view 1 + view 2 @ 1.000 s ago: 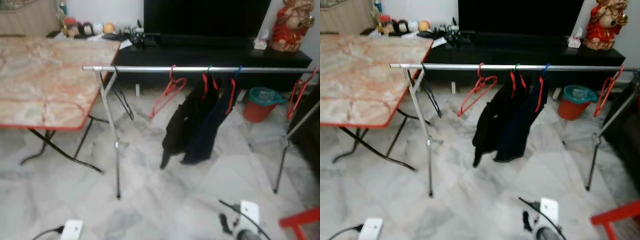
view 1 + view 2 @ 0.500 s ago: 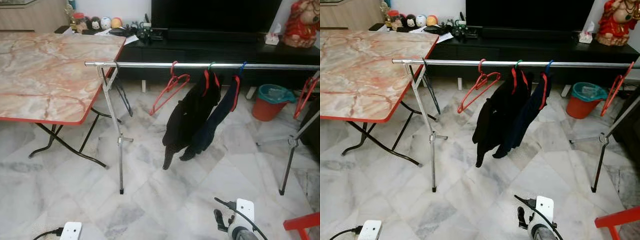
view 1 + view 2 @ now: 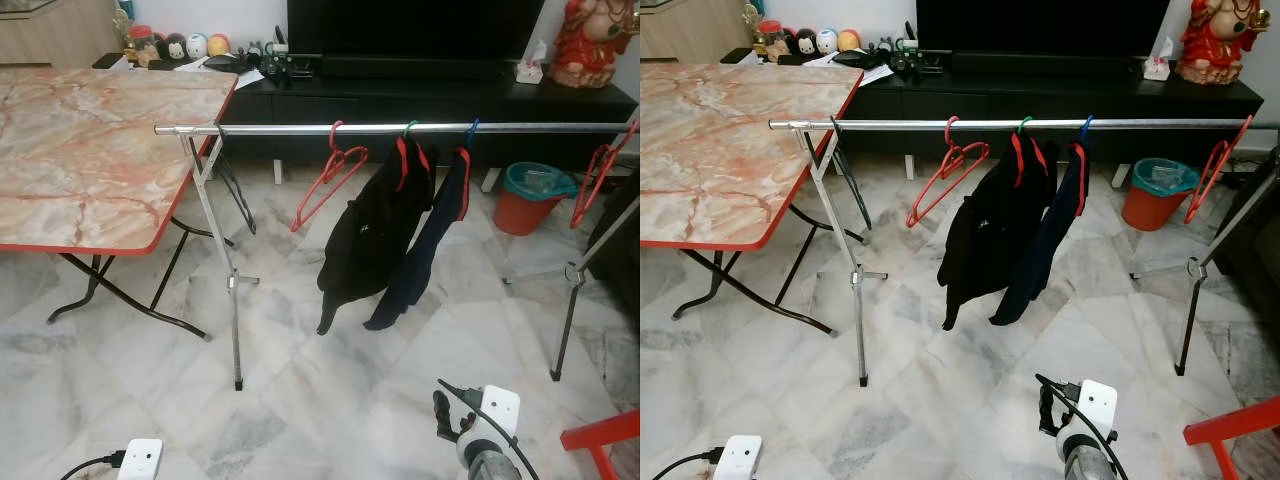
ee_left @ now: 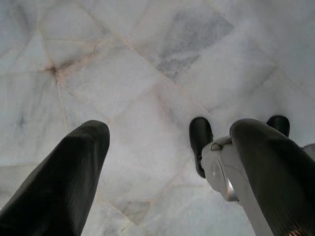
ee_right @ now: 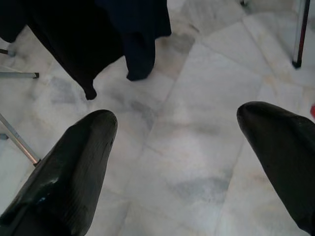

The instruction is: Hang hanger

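A silver clothes rail [image 3: 300,129] runs across the room on thin legs. An empty red hanger [image 3: 327,183] hangs tilted on it. Beside that hang a black garment [image 3: 372,235] and a navy garment [image 3: 432,250], one on a green hanger, the other on a blue one. Another red hanger [image 3: 597,182] hangs at the far right, and a thin black hanger [image 3: 236,190] sits near the left post. My left gripper [image 4: 170,132] hangs open over bare floor. My right gripper [image 5: 177,120] is open and holds nothing, low in front of the garments' hems [image 5: 113,44].
A marble-top folding table [image 3: 80,150] with a red edge stands left of the rack. Behind the rack is a black TV console [image 3: 430,95], with an orange bin [image 3: 533,203] by it. A red frame [image 3: 600,440] juts in at the lower right. The floor is marble tile [image 3: 330,400].
The whole picture has shifted and sharpened, so the camera moved. The dark garments sway a little on the rail. My right wrist sits slightly higher in view.
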Controlling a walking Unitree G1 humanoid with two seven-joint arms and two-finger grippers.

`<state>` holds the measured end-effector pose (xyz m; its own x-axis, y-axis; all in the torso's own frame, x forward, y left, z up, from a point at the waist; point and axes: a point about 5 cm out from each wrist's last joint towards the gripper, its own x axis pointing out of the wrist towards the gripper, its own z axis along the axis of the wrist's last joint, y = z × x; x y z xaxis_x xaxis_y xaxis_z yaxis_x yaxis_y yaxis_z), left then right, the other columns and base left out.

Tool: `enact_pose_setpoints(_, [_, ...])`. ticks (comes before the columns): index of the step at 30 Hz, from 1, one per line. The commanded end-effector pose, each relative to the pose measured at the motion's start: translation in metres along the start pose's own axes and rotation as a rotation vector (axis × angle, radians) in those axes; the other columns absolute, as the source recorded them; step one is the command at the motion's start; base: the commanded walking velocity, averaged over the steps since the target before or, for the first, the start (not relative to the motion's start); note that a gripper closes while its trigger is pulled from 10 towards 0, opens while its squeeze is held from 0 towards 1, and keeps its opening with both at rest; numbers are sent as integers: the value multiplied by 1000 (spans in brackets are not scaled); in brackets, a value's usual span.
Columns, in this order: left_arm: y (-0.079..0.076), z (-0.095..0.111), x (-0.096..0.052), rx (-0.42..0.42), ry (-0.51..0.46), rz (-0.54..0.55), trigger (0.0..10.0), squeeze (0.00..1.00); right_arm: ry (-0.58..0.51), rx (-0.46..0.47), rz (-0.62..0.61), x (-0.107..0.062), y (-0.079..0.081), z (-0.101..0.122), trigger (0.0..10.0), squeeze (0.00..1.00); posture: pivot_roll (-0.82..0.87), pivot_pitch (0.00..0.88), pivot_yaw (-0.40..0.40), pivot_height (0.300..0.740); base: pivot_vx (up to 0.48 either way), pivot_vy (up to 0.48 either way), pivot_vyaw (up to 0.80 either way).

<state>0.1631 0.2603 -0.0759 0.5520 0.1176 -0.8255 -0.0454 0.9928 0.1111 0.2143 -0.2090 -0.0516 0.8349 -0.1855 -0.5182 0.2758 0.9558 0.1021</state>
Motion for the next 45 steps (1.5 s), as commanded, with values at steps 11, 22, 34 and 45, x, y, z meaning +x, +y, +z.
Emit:
enact_pose_setpoints(11, [8, -5, -3, -11, 8, 34, 10000, 0, -255, -58, 15, 13, 7, 55, 10000, 0, -109, 0, -9, 740, 0, 0, 0])
enact_pose_setpoints(22, [7, -12, -4, -31, 16, 46, 10000, 0, -379, -134, 19, 7, 4, 73, 10000, 0, -74, 0, -43, 740, 0, 0, 0])
enact_pose_setpoints(34, [7, -13, -4, -24, 15, 51, 10000, 0, -465, -169, 9, -29, -5, 71, 10000, 0, -92, 0, -42, 740, 0, 0, 0])
enact_pose_setpoints(45, [8, -13, -4, -39, 11, 60, 10000, 0, -415, -158, -34, -27, -4, 78, 10000, 0, -86, 0, -45, 740, 0, 0, 0])
